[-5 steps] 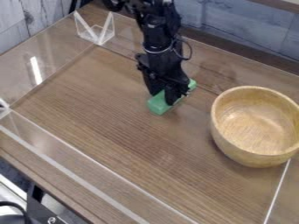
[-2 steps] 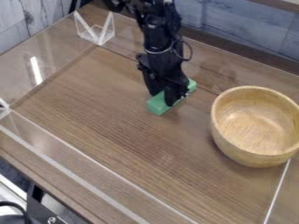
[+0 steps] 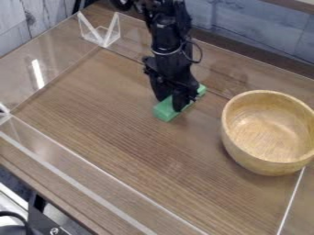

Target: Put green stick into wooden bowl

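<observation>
The green stick (image 3: 167, 109) lies on the wooden table, a bright green bar whose near end and far tip show on either side of the fingers. My black gripper (image 3: 175, 99) points straight down over its middle and is shut on it. The stick's centre is hidden behind the fingers. The wooden bowl (image 3: 269, 129), round and light tan with a thick rim, stands to the right of the stick, a short gap apart, and holds nothing.
A clear plastic wall (image 3: 73, 174) edges the table along the front and left. A small clear stand (image 3: 98, 33) sits at the back left. Bare wood stretches in front of the stick and bowl.
</observation>
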Controlling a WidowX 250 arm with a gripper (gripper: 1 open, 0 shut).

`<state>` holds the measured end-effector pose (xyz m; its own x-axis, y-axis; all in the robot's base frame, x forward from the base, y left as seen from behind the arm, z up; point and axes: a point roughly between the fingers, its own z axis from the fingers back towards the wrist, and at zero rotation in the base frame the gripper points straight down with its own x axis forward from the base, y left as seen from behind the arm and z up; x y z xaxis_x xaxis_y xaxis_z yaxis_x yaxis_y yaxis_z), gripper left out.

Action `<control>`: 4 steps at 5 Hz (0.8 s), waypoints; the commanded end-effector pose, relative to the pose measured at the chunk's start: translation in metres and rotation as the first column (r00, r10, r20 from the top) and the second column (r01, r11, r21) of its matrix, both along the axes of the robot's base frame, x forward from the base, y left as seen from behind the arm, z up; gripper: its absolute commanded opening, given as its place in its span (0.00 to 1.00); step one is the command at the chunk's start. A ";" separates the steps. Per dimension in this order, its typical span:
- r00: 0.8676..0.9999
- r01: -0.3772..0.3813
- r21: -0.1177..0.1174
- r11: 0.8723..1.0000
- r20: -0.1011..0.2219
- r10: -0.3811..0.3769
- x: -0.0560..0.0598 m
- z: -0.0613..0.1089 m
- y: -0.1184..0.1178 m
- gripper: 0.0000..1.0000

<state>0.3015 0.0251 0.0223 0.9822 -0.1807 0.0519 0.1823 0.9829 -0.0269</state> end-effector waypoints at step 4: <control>0.995 -0.096 0.006 0.995 0.026 0.096 0.000 0.063 -0.020 0.00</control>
<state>0.2924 0.0053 0.0659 0.9958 -0.0914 0.0035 0.0915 0.9955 -0.0261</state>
